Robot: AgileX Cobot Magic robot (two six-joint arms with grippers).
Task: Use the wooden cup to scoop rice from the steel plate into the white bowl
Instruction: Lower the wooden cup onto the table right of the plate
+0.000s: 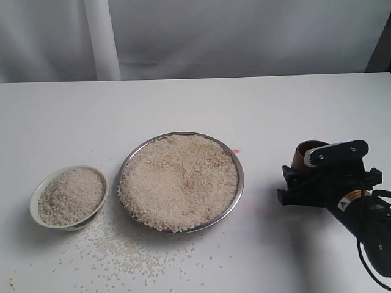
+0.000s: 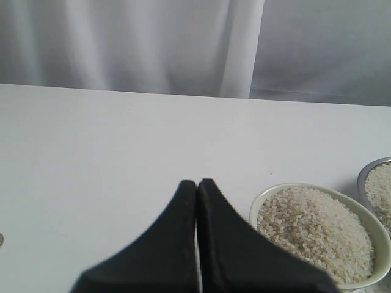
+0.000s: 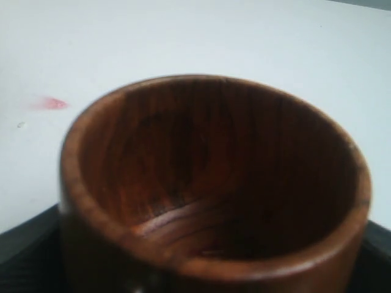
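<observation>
— What has the right gripper (image 1: pixel 296 186) got?

— The cup (image 1: pixel 307 151). From the wrist camera its black fingers (image 3: pixel 24 259) sit on either side of the wooden wall, closed in against it. The cup's mouth faces up and the inside shows bare dark wood.

— Where is that?

— On the right side of the table (image 1: pixel 201 104), well apart from the plate (image 1: pixel 242 177). I cannot tell whether the cup's base touches the table or hangs just above it.

— And the left gripper (image 2: pixel 197 183)?

— Only its own wrist camera shows it. The two dark fingers are pressed together tip to tip and grip nothing. It hangs over bare table, with the bowl (image 1: pixel 34 202) just beside it.

— Where is the rice (image 1: pixel 178 182)?

— Most of it lies in the plate at the middle of the table, spread in a low heap almost out to the rim. The bowl stands to the left of the plate, near it but not touching, and is also heaped with grains.

— Any spilled?

— Yes, loose grains (image 1: pixel 122 247) are scattered on the table in front of the two dishes and in the gap between them.

— Anything else out there?

— A small pink mark (image 1: pixel 236 150) on the table, just beside the plate's far right rim, between plate and cup.
</observation>
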